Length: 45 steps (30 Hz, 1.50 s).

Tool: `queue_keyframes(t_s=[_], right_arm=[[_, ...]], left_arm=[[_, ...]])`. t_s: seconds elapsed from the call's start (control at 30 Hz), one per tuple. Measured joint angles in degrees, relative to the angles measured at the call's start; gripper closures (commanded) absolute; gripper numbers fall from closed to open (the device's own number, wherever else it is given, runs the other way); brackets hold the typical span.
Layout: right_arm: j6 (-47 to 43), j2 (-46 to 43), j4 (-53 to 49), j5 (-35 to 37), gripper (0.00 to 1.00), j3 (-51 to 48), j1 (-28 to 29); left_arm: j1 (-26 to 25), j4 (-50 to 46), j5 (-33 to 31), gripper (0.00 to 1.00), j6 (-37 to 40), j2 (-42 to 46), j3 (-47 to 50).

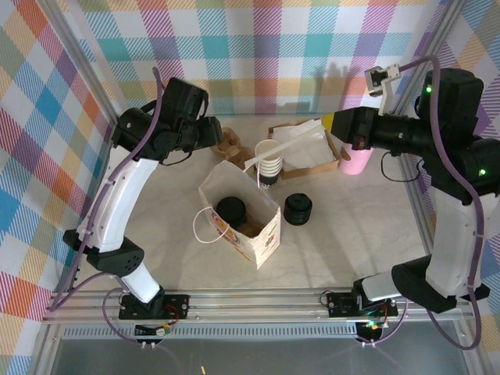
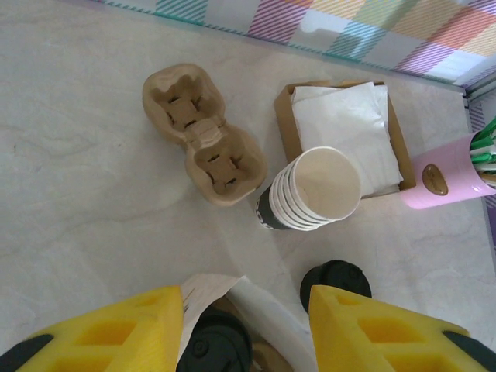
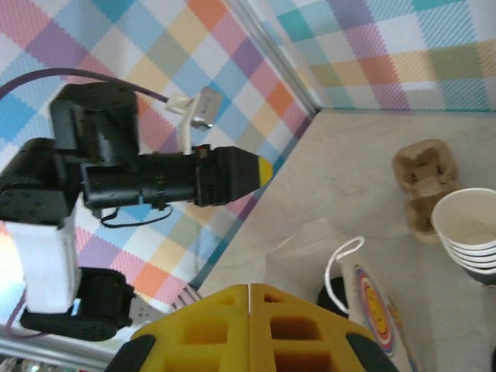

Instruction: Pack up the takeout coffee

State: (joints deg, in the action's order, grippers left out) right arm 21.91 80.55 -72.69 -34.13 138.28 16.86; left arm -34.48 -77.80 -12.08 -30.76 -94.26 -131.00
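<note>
Overhead, the top view takes in the whole paper bag (image 1: 262, 234) standing open in the middle of the table (image 1: 351, 234). The takeout coffee (image 1: 230, 208) sits inside it, black lid up, toward the bag's left side. The left wrist view looks straight down on the same lid (image 2: 215, 345) and on a strip of the bag's rim (image 2: 205, 291). It also shows the hollows of the cardboard cup carrier (image 2: 203, 132) and the folded napkins in their box (image 2: 341, 124). The right wrist view looks across the table at the bag's printed face and looped handle (image 3: 341, 271).

The left fingers (image 2: 116, 333) stand apart with a broad gap and hold nothing, high above the bag. The right fingers (image 3: 217, 325) are pressed flat together on a long white straw, raised beside the pink holder (image 1: 355, 158).

The stack of lidless cups (image 1: 268, 160) leans close behind the bag's far corner; whether they touch I cannot tell. The squat stack of black lids (image 1: 298, 208) sits just right of the bag, apart from it. Bare table lies left of the bag, in front of it toward the arm bases, and on the right. The checked walls close in the far and side edges.
</note>
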Motion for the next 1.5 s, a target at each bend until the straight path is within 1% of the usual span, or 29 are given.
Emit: queue_keyframes(t_s=[0.17,0.3,0.5,0.67,0.77,0.87,1.03,1.23,1.33,1.5], right_arm=[[0.1,-2.5,0.2,-1.6,1.0,-1.2,0.5],[-0.1,-5.0,0.1,-2.4,1.0,-4.9,0.8],[-0.3,-5.5,-1.2,-2.3,1.0,-6.9,1.7],[-0.3,-5.0,-2.3,-1.6,1.0,-7.0,3.8],[-0.4,-4.1,-3.3,-0.3,1.0,-6.9,6.4],[-1.3,-2.4,-4.9,1.9,1.0,-6.0,10.1],[-3.2,1.8,-8.1,7.7,1.0,-2.3,17.6],[-6.7,7.5,-13.1,15.0,1.0,4.7,25.1],[-8.5,8.5,-14.8,18.3,1.0,5.3,27.2],[-11.3,9.0,-16.5,22.3,1.0,5.3,28.8]], left_arm=[[0.0,0.2,0.0,0.54,-0.2,1.7,0.4],[-0.2,0.2,0.1,0.54,-0.1,2.0,0.7],[-0.4,0.2,1.9,0.54,0.6,2.3,2.0],[-0.9,0.3,3.3,0.54,1.7,2.5,3.3],[-1.4,0.5,4.1,0.54,2.5,3.0,4.9],[-1.4,1.2,4.5,0.54,3.4,4.0,6.9],[-1.4,1.8,5.0,0.53,4.6,6.1,10.0],[-1.4,3.2,5.3,0.52,5.2,8.7,13.9],[-1.4,3.4,5.6,0.52,5.3,8.9,14.3],[-1.4,4.8,6.0,0.52,5.5,9.4,15.7]])
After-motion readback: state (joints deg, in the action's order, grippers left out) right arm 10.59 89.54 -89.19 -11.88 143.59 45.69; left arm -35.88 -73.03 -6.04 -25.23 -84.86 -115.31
